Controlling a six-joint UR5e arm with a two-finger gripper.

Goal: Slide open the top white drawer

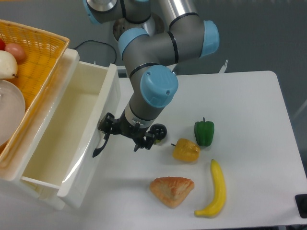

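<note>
Your top white drawer [72, 139] stood pulled well out at the table's left, under the yellow basket [36, 57]. Your gripper [123, 138] sat at its black handle [100, 146]; its grip I couldn't tell.

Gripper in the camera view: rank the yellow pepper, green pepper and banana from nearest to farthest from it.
From the gripper:
1. Yellow pepper, just to its right in the image.
2. Green pepper, farther right.
3. Banana, lower right near the table's front edge.
</note>
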